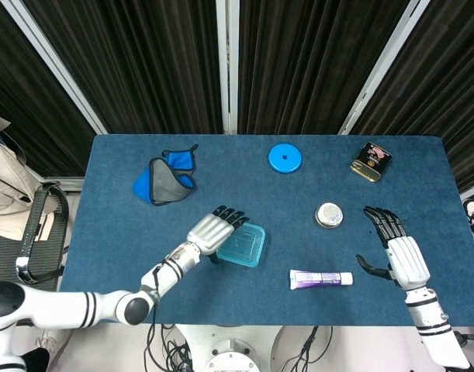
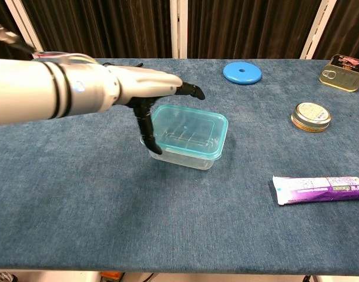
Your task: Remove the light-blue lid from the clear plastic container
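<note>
The clear plastic container (image 2: 188, 154) stands mid-table with its light-blue lid (image 1: 244, 244) (image 2: 194, 129) seated on it. My left hand (image 1: 215, 229) (image 2: 145, 87) hovers over the lid's left part, fingers stretched out flat and apart, the thumb pointing down beside the container's left wall. It holds nothing. My right hand (image 1: 396, 248) is held open above the table near the table's right edge, far from the container, and shows only in the head view.
A blue and grey cloth mask (image 1: 165, 180) lies at the back left. A blue disc (image 1: 285, 158), a sardine tin (image 1: 371, 161) and a round metal tin (image 1: 329, 215) sit behind and right. A purple-white tube (image 1: 321, 278) lies right of the container.
</note>
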Robot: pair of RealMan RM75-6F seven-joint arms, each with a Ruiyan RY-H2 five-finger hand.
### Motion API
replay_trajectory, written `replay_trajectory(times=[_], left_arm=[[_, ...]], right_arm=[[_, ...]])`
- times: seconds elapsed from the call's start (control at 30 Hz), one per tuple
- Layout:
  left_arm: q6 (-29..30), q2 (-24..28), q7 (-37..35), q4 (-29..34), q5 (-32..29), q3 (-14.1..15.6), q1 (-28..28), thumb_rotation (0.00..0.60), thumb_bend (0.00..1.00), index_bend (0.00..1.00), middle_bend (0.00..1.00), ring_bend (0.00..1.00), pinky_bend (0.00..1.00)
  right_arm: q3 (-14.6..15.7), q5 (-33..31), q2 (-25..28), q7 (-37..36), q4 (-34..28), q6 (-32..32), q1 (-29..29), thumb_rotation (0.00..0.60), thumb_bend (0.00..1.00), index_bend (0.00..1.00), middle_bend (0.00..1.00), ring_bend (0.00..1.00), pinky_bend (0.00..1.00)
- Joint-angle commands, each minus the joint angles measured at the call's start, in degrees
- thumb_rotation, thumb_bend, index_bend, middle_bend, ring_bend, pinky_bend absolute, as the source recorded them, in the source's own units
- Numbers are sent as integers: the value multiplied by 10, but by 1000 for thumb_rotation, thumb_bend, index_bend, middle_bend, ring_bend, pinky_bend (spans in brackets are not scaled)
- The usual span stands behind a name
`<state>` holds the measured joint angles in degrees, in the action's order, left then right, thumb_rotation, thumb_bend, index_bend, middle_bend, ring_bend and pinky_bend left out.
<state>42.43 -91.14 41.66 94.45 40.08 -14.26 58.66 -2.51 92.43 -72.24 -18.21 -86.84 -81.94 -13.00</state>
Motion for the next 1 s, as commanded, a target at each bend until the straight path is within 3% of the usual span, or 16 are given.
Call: replay_trajectory(times=[0.03, 0.43, 0.6, 0.8, 1.0], left_arm=[[13, -12, 19, -18, -59, 9, 41, 600, 0, 0, 0, 0, 49], [4, -15, -17, -39, -115, 30, 87, 600, 0, 4, 5, 0, 62], [12, -28, -44, -57, -120, 33, 93, 600, 0, 100, 106, 40, 148], [22, -38, -73, -68, -111, 35, 92, 600, 0, 230, 236, 176, 273], [30, -45, -79, -72, -109, 42, 98, 600, 0, 251, 260, 199, 288]], right_arm=[[1, 3, 0, 0, 0, 1, -2, 600, 207, 0, 62, 0, 0], [7, 11, -8, 3, 3, 4, -6, 600, 204, 0, 61, 0, 0], [15, 32, -25, -4, 7, 14, -19, 600, 207, 0, 61, 0, 0], [17, 63, -84, 7, 33, 26, -46, 600, 205, 0, 13, 0, 0], [13, 74, -159, 36, 81, 49, -75, 600, 159, 0, 0, 0, 0]])
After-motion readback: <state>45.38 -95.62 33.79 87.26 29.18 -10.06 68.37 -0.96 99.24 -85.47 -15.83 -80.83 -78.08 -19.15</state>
